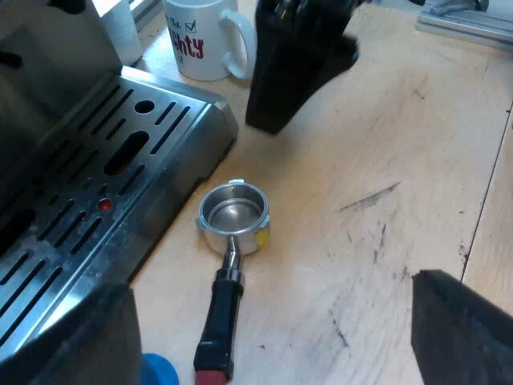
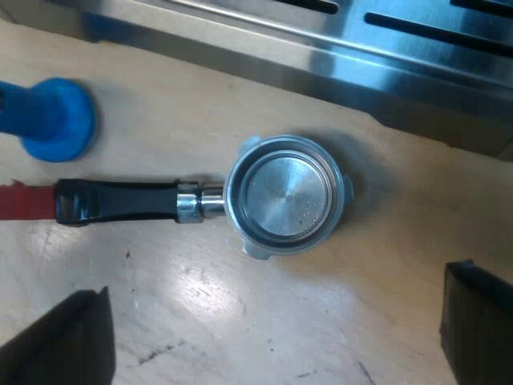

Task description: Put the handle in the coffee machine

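Observation:
The metal holder (image 1: 233,217) lies loose on the wooden table beside the espresso machine's drip tray (image 1: 96,176), its empty basket facing up. Its dark handle (image 1: 221,313) ends in red (image 1: 212,374). My left gripper (image 1: 268,309) is open and hovers above the handle, one finger on each side and clear of it. From above, the right wrist view looks straight down on the holder (image 2: 284,196) and its handle (image 2: 120,200). My right gripper (image 2: 268,317) is open above the table beside the basket, touching nothing. That right gripper (image 1: 296,68) hangs between the holder and the mug.
A white mug (image 1: 204,36) with red lettering stands by the drip tray's corner. A blue tamper (image 2: 52,120) lies near the handle's red end, close to the machine's steel edge (image 2: 321,48). A metal rail (image 1: 473,20) runs along the table's far side.

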`<state>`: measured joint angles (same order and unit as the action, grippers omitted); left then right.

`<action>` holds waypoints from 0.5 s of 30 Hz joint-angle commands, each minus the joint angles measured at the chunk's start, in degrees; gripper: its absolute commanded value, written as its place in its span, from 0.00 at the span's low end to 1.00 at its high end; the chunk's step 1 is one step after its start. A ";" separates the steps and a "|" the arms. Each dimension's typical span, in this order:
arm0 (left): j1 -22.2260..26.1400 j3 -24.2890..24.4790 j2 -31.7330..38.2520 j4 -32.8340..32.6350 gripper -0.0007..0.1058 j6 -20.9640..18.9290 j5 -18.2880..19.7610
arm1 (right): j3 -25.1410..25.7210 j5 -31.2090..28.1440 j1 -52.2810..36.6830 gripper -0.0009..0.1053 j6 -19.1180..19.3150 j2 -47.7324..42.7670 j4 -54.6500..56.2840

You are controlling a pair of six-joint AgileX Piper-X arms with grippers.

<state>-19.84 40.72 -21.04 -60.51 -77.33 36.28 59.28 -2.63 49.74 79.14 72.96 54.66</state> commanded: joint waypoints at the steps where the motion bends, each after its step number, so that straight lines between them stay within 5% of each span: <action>1: 0.07 0.30 0.46 0.81 0.68 -0.48 -0.48 | 0.58 0.88 -0.99 0.81 1.69 2.56 -1.31; 15: 0.07 -0.76 0.31 0.91 0.68 -0.48 -0.48 | 1.77 5.85 -6.14 0.81 5.09 14.58 -6.02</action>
<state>-19.84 40.16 -21.04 -59.84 -77.33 36.28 60.35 2.30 44.06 83.21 87.35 49.36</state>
